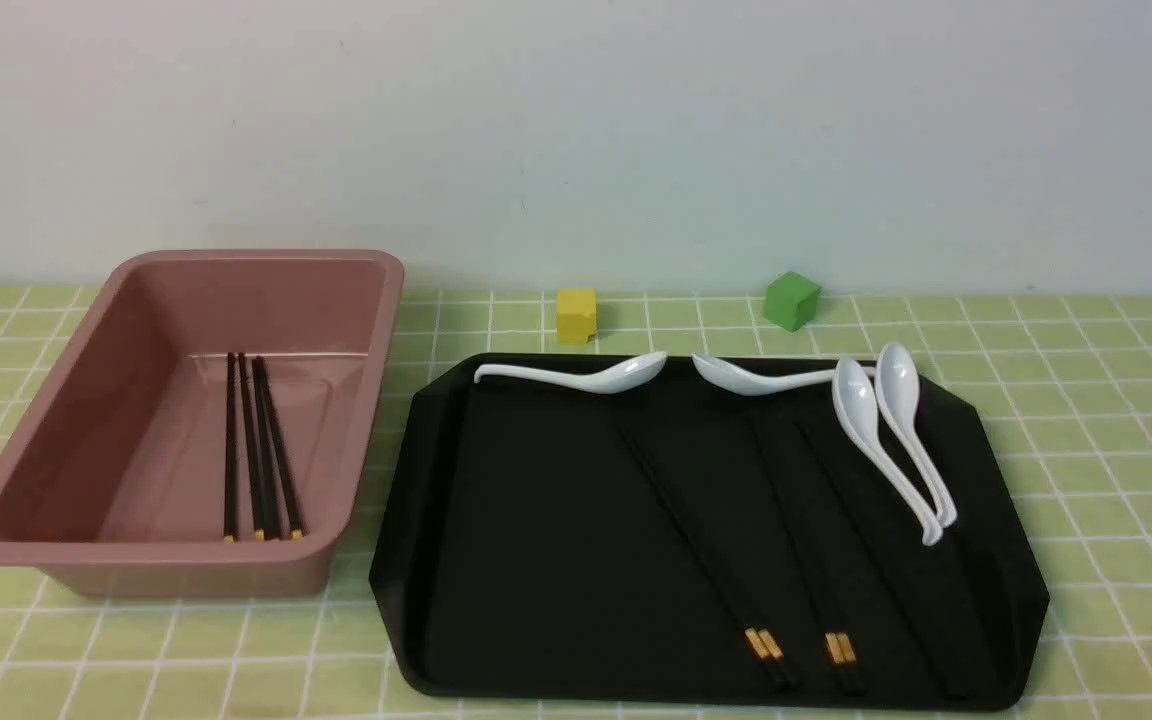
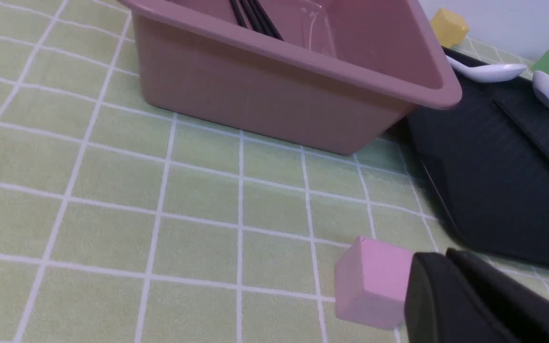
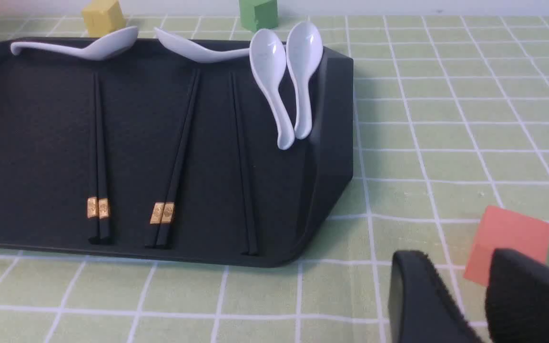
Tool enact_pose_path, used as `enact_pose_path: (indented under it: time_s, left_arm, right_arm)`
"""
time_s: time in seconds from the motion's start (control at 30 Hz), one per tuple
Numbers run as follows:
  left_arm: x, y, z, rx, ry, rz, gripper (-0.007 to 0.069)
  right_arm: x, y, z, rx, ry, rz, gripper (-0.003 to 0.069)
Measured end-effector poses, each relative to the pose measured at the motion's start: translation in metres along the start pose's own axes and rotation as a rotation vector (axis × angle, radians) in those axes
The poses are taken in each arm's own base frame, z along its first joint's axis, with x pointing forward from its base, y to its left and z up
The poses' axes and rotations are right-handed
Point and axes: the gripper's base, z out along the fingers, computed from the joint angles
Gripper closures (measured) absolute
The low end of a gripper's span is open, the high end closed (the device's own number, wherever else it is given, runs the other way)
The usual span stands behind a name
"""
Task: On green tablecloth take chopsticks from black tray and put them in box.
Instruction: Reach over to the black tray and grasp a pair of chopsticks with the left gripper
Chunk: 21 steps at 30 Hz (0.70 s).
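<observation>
On the green tablecloth (image 1: 1086,450) the black tray (image 1: 536,520) holds two pairs of black chopsticks (image 1: 701,545) (image 1: 806,560) and a single stick (image 1: 896,570), gold bands toward me. Several more chopsticks (image 1: 256,450) lie inside the pink box (image 1: 256,257), which stands left of the tray. Neither gripper shows in the front view. My left gripper (image 2: 446,257) is shut and empty, low over the cloth near the box's (image 2: 279,95) front corner. My right gripper (image 3: 451,267) is open with nothing in it, off the tray's (image 3: 31,143) right front corner.
Several white spoons (image 1: 596,375) (image 1: 876,440) lie along the tray's far and right sides. A yellow cube (image 1: 576,315) and a green cube (image 1: 791,300) stand behind the tray. A pink cube (image 2: 374,286) sits beside the left fingers, an orange cube (image 3: 508,243) just beyond the right ones.
</observation>
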Motion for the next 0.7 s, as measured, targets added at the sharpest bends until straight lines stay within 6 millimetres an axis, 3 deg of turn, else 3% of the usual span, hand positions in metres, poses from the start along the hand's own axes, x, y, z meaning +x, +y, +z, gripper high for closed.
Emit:
enact_pose_path:
  time_s: [0.7]
  left_arm:
    - [0.0000,0.0000,0.0000,0.000,0.000,0.000,0.0587]
  right_arm:
    - [0.0000,0.0000,0.0000,0.000,0.000,-0.001,0.0419]
